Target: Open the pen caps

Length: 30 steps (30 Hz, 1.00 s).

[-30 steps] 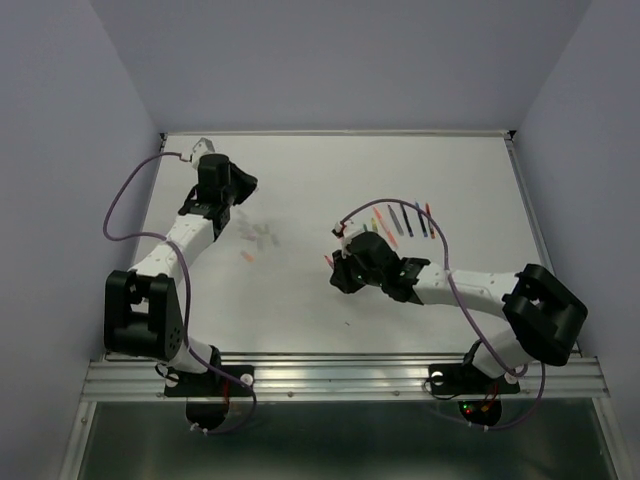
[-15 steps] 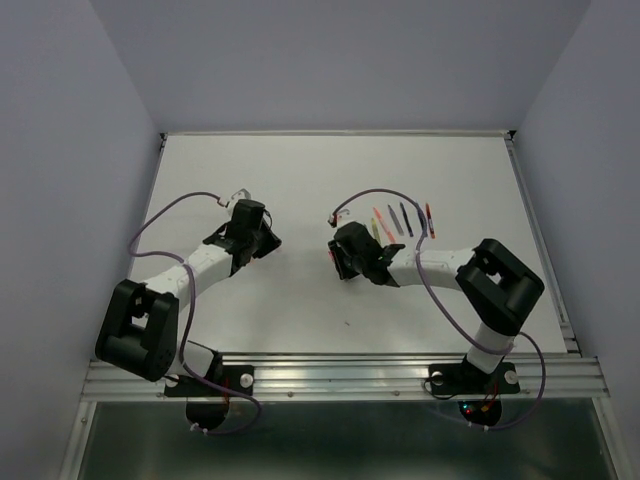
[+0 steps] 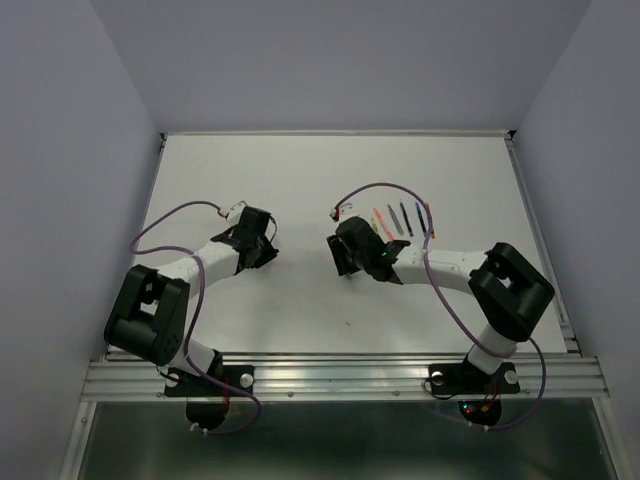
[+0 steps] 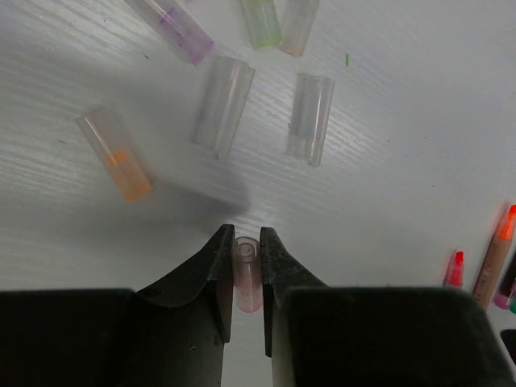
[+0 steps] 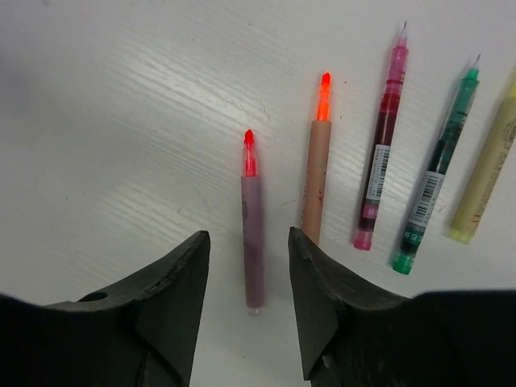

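Between the closed fingers of the left gripper (image 4: 246,242) sits a pale pink cap (image 4: 247,280), a short see-through tube pinched on both sides with its open end pointing away from the wrist. Just beyond it, loose caps (image 4: 222,105) lie scattered on the white table (image 3: 300,170): two clear ones side by side, an orange-tinted one to their left, and purple, green and peach ones at the far edge of the view. From above, the left arm bends low across the table's left half, its wrist near the middle. The right arm folds leftward from a raised elbow, its wrist low beside a row of pens. The right gripper (image 5: 248,242) is spread wide, a finger on either side of a mauve pen (image 5: 252,250) without touching it; that pen lies flat with its red tip bare. Next to it lie a tan pen (image 5: 315,181) with a bare orange tip, then a pink pen (image 5: 380,161), a green pen (image 5: 435,173) and a yellow pen (image 5: 488,165).
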Available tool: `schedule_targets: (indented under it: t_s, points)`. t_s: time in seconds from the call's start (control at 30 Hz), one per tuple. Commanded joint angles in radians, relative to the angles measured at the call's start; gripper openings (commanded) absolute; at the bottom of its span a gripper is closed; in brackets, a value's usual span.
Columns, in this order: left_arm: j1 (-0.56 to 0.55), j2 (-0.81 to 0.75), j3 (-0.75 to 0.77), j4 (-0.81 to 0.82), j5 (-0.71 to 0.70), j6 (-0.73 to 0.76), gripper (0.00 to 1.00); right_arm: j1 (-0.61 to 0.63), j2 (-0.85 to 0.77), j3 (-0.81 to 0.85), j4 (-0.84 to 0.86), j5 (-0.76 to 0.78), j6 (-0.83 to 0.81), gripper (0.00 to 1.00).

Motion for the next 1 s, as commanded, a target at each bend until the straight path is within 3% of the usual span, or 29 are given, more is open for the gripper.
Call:
schedule_targets:
  t_s: [0.0, 0.07, 0.13, 0.23, 0.3, 0.47, 0.57, 0.7, 0.8, 0.97]
  points:
    - [-0.004, 0.033, 0.048, -0.039, -0.065, -0.009, 0.24, -0.009, -0.13, 0.051, -0.002, 0.029, -0.011, 0.51]
    - [-0.004, 0.06, 0.06, -0.041, -0.072, -0.009, 0.24, -0.009, -0.168, 0.053, -0.001, 0.042, -0.016, 0.55]
    - [-0.004, 0.079, 0.07, -0.044, -0.078, -0.009, 0.25, -0.009, -0.219, 0.053, -0.001, 0.064, -0.013, 0.66]
    - [-0.004, 0.092, 0.083, -0.053, -0.085, -0.009, 0.45, -0.009, -0.272, 0.048, -0.001, 0.101, -0.01, 0.85]
    - [-0.004, 0.09, 0.088, -0.059, -0.085, -0.007, 0.51, -0.009, -0.292, 0.039, -0.001, 0.121, -0.001, 1.0]
    - [-0.005, 0.017, 0.083, -0.077, -0.075, -0.004, 0.62, -0.009, -0.323, 0.045, -0.005, 0.208, 0.073, 1.0]
    - [-0.007, -0.067, 0.091, -0.097, -0.101, 0.008, 0.75, -0.009, -0.342, 0.025, -0.01, 0.254, 0.074, 1.0]
    - [-0.008, -0.175, 0.143, -0.166, -0.146, 0.033, 0.77, -0.021, -0.387, -0.016, -0.024, 0.323, 0.128, 1.0]
    - [-0.008, -0.284, 0.203, -0.176, -0.189, 0.06, 0.8, -0.078, -0.42, -0.057, -0.024, 0.354, 0.199, 1.0]
    - [-0.005, -0.486, 0.217, -0.105, -0.397, 0.137, 0.99, -0.28, -0.486, -0.14, -0.085, 0.329, 0.3, 1.0]
